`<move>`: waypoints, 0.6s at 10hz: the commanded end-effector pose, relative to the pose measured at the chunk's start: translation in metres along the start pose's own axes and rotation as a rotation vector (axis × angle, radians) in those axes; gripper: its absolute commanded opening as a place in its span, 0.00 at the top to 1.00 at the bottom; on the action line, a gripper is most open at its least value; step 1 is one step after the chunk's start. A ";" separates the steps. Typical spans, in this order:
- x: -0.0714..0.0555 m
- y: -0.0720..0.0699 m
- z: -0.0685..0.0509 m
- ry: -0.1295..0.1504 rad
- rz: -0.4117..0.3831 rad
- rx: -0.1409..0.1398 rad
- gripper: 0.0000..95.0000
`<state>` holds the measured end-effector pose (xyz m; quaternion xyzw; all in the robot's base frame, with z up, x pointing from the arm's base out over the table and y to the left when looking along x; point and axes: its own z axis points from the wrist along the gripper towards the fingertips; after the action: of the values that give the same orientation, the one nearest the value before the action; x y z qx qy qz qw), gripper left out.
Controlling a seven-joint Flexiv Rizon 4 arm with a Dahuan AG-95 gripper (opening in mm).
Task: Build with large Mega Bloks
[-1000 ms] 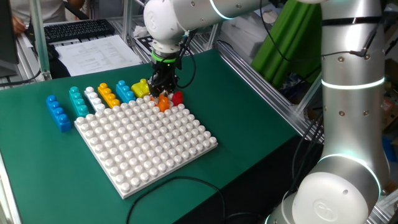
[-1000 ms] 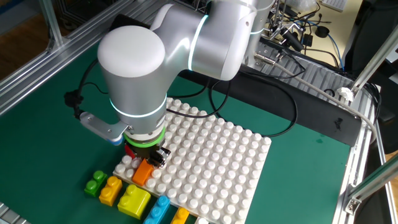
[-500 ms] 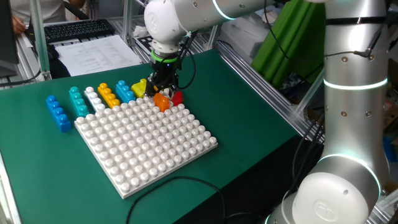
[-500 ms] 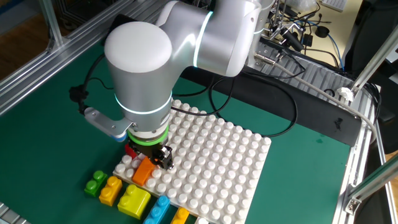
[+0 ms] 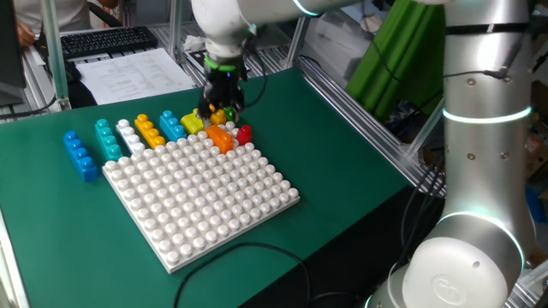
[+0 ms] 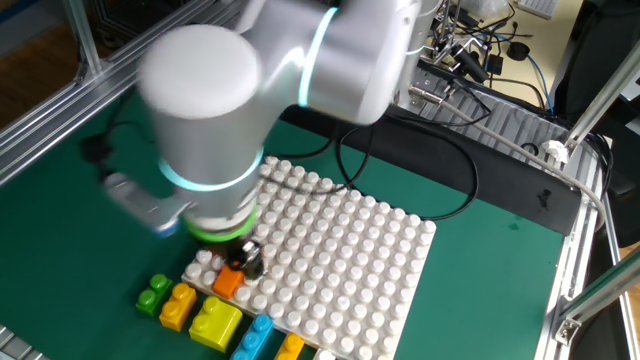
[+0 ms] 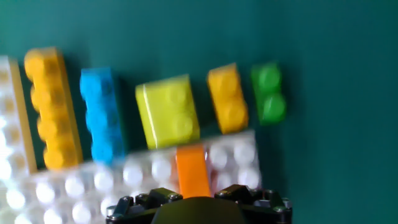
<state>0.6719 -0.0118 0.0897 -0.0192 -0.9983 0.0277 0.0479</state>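
Observation:
An orange Mega Blok (image 5: 221, 138) (image 6: 229, 280) (image 7: 192, 170) sits pressed on the far corner of the white studded baseplate (image 5: 201, 192) (image 6: 340, 250). My gripper (image 5: 219, 103) (image 6: 236, 262) (image 7: 193, 200) hangs just above it, open, and its fingers (image 7: 249, 195) stand apart on either side without touching it. Just off the plate's edge lie a yellow blok (image 5: 193, 121) (image 7: 168, 112), a small orange one (image 7: 227, 99), a green one (image 7: 269, 93) (image 6: 153, 294), a blue one (image 7: 102, 115) and a long orange one (image 7: 50, 109). A red blok (image 5: 245, 133) lies beside the corner.
Further along the plate's edge lie white (image 5: 128, 135), teal (image 5: 107, 139) and dark blue (image 5: 81, 155) bloks on the green mat (image 5: 342, 171). A black cable (image 6: 440, 150) crosses the mat in front of the plate. Papers (image 5: 128, 73) and a keyboard (image 5: 107, 38) lie beyond the table.
The jaws have opened off the orange blok, which stays on the plate. The hand has risen and moved back towards the loose bloks.

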 end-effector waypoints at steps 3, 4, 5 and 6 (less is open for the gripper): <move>-0.064 -0.051 0.005 0.035 -0.152 0.006 0.20; -0.067 -0.054 0.006 0.035 -0.156 0.006 0.20; -0.073 -0.064 0.008 0.038 -0.177 0.005 0.20; -0.075 -0.071 0.012 0.037 -0.193 0.004 0.20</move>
<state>0.7425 -0.0830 0.0754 0.0719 -0.9947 0.0241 0.0691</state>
